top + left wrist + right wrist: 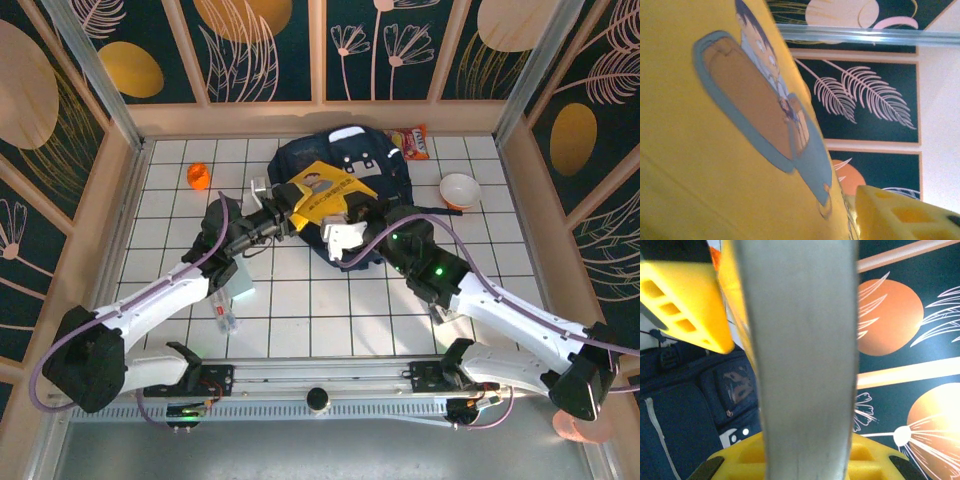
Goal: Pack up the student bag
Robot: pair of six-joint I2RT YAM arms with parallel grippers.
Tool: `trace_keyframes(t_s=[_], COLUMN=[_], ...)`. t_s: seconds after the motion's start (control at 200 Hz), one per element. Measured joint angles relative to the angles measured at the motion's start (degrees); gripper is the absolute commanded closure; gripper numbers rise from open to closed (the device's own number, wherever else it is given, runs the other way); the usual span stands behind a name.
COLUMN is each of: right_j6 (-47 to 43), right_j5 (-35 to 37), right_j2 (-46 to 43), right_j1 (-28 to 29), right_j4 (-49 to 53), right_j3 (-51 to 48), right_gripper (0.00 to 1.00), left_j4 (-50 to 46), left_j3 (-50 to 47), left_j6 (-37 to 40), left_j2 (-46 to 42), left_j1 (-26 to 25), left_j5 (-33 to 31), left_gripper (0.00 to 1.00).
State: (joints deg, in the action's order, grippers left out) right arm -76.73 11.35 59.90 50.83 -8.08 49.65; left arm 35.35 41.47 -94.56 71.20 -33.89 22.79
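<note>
The right gripper is clamped on the yellow book at its lower edge, holding it tilted above the student bag, probably for sliding inside. The left gripper meets the book's left end; whether it grips I cannot tell. The bag lies beyond, mid desk.

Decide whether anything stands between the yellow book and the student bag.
Nothing visible does. The yellow book hangs directly over the student bag, pinched by the right gripper; the bag's opening is hidden.
</note>
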Motion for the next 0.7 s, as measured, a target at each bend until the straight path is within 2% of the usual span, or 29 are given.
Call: trace_keyframes(t_s=[0.045, 0.105, 0.15, 0.205, 0.25, 0.37, 0.43, 0.505, 0.696], right_j6=[1.4, 4.4, 9.8, 16.9, 26.2, 49.4, 61.0, 74.8, 109.3], right_j5=[-0.2, -0.6, -1.3, -3.6, -6.2, -13.7, -17.1, -21.5, -32.0], right_j2=[-0.3, -1.1, -1.6, -2.0, -2.4, -3.5, -5.0, -7.0, -8.0], right_j1=[0.2, 0.0, -0.5, -2.5, -6.4, -19.9, -24.5, -26.4, -26.4], right_j4=[-0.1, 1.7, 4.3, 6.6, 9.5, 15.4, 16.2, 16.4, 11.1], right_j3=[-0.3, -0.6, -0.6, 0.4, 2.2, 5.7, 6.0, 5.7, 1.2], right_gripper=[0.81, 0.53, 0.39, 0.34, 0.28, 0.23, 0.22, 0.22, 0.21], left_j4=[0.9, 2.0, 2.2, 2.1, 2.1, 3.6, 5.2, 7.9, 11.1], left_j3=[0.0, 0.1, 0.5, 0.7, 0.7, 0.6, 0.3, 0.2, 0.2], left_j6=[-0.7, -1.5, -0.5, 1.8, 3.0, 7.6, 9.2, 10.2, 10.4], left_j2=[0.4, 0.6, 0.4, 0.5, 0.6, 1.4, 2.6, 5.2, 10.6], left_j1=[0.0, -0.1, -0.2, -0.3, -0.3, -0.2, -0.2, -0.2, -0.2], left_j5=[-0.9, -1.9, -2.9, -5.0, -7.1, -12.3, -13.9, -14.6, -14.3], left_gripper=[0.80, 1.00, 1.00, 1.00, 1.00, 1.00, 1.00, 1.00, 1.00])
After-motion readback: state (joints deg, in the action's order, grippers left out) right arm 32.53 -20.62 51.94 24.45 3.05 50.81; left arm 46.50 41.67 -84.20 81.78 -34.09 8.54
